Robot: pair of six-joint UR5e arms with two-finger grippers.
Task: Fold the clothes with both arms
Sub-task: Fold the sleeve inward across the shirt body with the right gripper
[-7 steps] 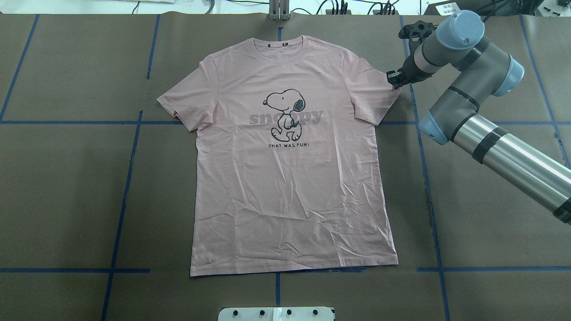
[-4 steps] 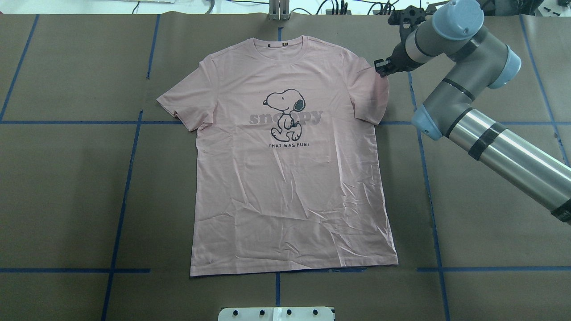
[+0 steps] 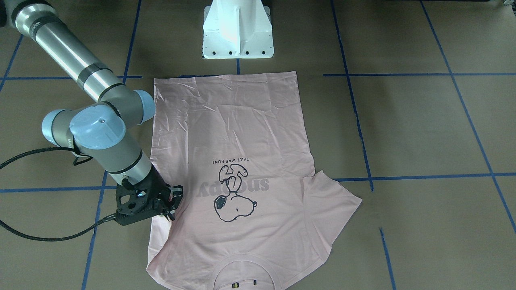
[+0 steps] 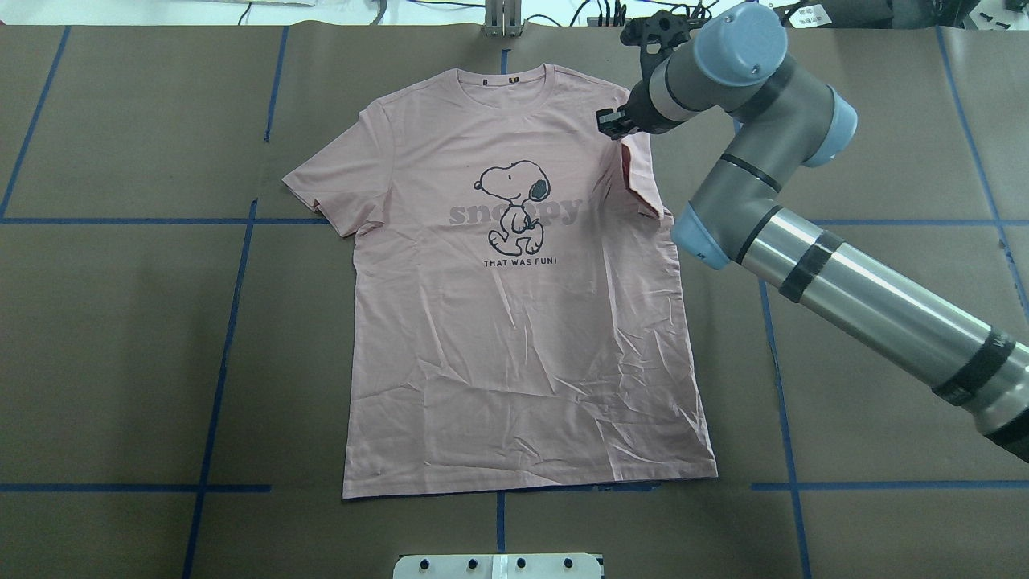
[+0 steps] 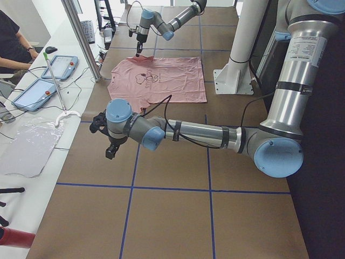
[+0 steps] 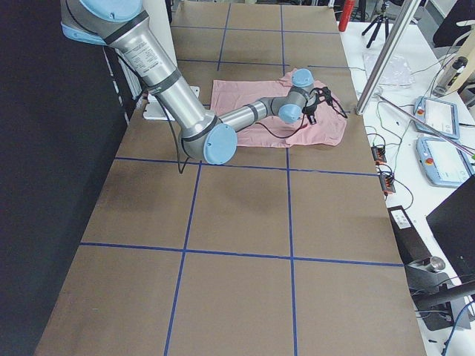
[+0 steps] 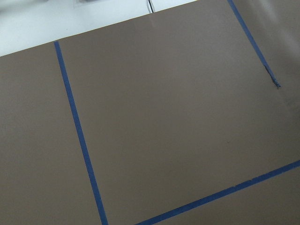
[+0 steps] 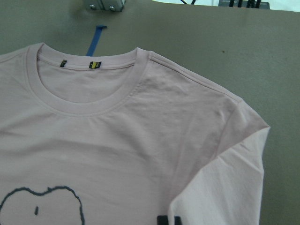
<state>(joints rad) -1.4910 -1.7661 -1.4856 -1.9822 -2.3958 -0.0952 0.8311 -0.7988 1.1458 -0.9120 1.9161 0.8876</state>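
Overhead, saw table (image 4: pixel 120 322) bearing shirt (image 4: pixel 514 346) flat, print up. Found right sleeve (image 4: pixel 637 178) raised inward over chest, pinched in right gripper (image 4: pixel 611 125). Best kept low, laid smooth before release. Could not tell left gripper's (image 5: pixel 110 152) fingers, well apart from shirt.

The T-shirt (image 4: pixel 522 322) is soft, matt cloth, finely creased, with a thicker stitched collar band and a flat, dull print. The bench (image 4: pixel 120 338) has a smooth, matt brown cover that looks like paper, crossed by strips of blue tape (image 4: pixel 220 378). The right arm (image 4: pixel 868 299) has a glossy brushed-metal tube, matt grey joints and smooth light blue plastic caps, ending in a matt black hand (image 4: pixel 611 125).
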